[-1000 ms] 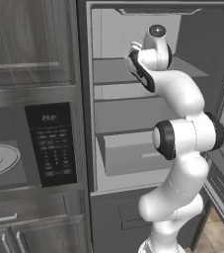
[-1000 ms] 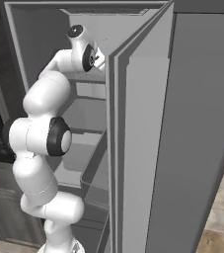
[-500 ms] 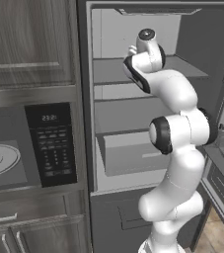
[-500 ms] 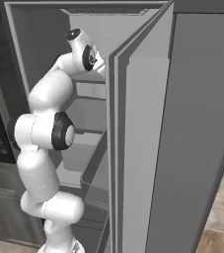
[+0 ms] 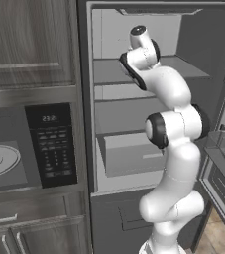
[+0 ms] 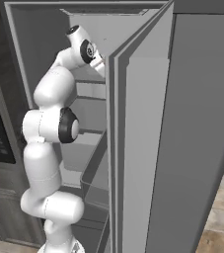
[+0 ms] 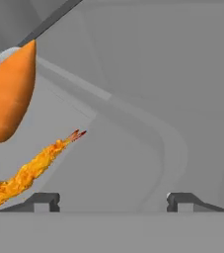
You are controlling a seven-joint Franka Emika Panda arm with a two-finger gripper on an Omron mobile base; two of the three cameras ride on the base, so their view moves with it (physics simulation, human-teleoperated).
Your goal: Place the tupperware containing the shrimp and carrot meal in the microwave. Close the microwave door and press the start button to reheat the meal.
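Grey fridge shelves (image 5: 134, 69) surround the raised arm; the microwave (image 5: 29, 149) stands shut at nine o'clock; in the hand view the tupperware (image 7: 133, 153) lies close below, carrot (image 7: 7, 94) and shrimp (image 7: 29, 170) at nine o'clock; the gripper (image 7: 113, 200) straddles the tray, unclenched, grasping nothing; best centre on the rim before squeezing.

Orange carrot (image 7: 7, 96), pale grey tupperware (image 7: 133, 148)

- Flat, even rendered light; no glare.
- The open grey fridge cavity (image 5: 134, 99) darkens toward its right wall; soft shadow beneath its shelves.
- Hand view is sharp; the bright orange carrot (image 7: 7, 94) shades smoothly.
- No blur, no edge distortion.
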